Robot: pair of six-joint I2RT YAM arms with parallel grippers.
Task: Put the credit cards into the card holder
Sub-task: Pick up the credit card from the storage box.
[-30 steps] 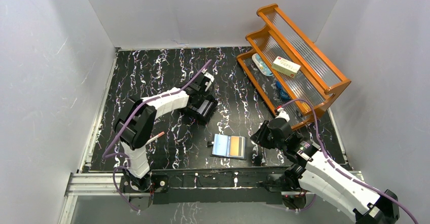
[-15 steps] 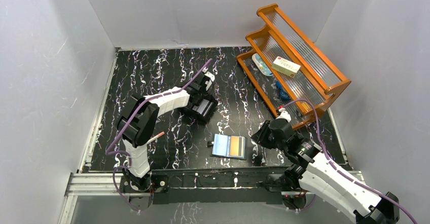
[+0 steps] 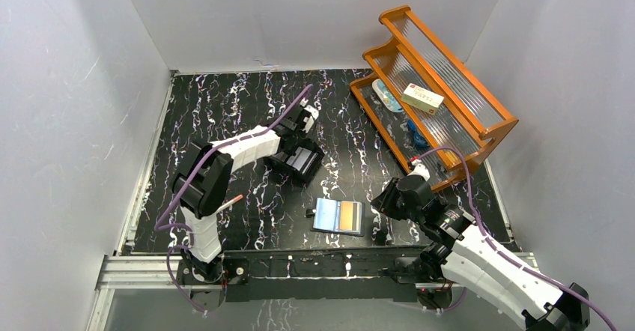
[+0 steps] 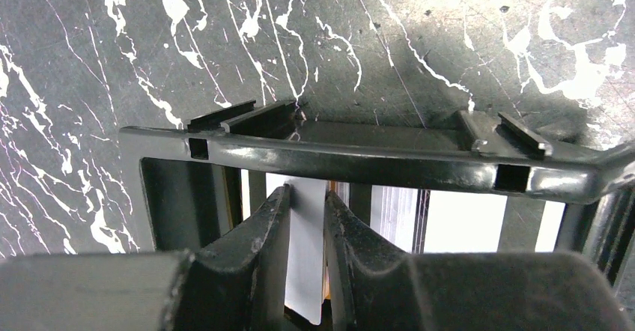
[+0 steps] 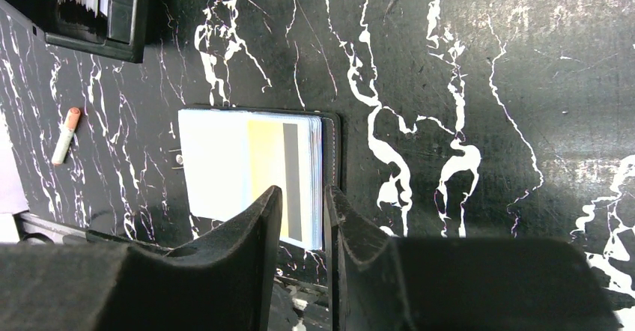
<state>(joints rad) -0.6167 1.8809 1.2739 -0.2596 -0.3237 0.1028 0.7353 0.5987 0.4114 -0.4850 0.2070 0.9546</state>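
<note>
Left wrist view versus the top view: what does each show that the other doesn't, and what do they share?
Only the left wrist view: the left gripper straddling a pale card that stands inside the black box; whether it grips the card is unclear. Only the top view: the open card holder with cards in it, the right gripper beside it, and the wooden shelf with a carton. Both: the black box and the marbled table.

The black leather-like folding card holder point(image 5: 332, 147) lay open on the black marbled tabletop point(image 3: 225, 106), near its front edge. Behind it and to the left sat a rigid black plastic box point(image 4: 359, 159) with thin plastic credit cards point(image 4: 307, 256) inside. An orange wooden shelf rack point(image 3: 490, 130) stood at the right rear.
</note>
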